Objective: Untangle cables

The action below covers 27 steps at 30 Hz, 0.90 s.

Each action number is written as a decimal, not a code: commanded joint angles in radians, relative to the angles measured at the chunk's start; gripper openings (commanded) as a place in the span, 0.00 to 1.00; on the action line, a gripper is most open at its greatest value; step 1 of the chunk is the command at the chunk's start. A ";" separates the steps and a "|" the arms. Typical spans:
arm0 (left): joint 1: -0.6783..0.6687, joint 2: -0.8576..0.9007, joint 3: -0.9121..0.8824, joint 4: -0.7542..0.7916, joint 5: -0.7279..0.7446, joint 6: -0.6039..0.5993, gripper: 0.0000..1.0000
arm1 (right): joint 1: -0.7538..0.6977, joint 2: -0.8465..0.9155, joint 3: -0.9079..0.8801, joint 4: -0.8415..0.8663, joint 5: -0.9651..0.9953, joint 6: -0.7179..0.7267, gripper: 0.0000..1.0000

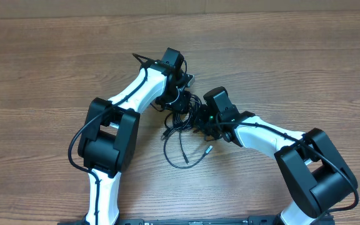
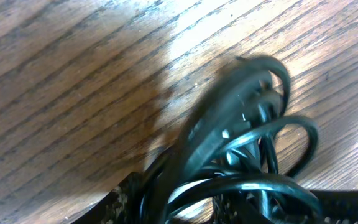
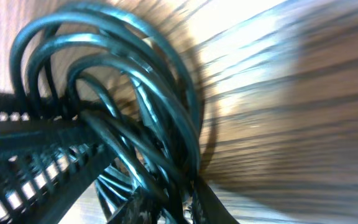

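- The wooden bench (image 1: pixel 55 62) carried your cables (image 1: pixel 181 134) near its middle, between the two arms.
- Your left gripper (image 1: pixel 179 99) was part open around a bunch of glossy black loops.
- Loops crowded your right gripper (image 1: pixel 200 122); I cannot tell whether it was pinching them or spread.
- The cables were thin, black and tangled, with loose strands trailing toward you.
- One strand ended in a small plug (image 1: pixel 209 149) lying on the bench.
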 commanded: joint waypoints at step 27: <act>-0.013 0.011 -0.017 -0.136 0.071 -0.006 0.58 | -0.205 0.006 0.012 -0.063 -0.389 -0.292 0.39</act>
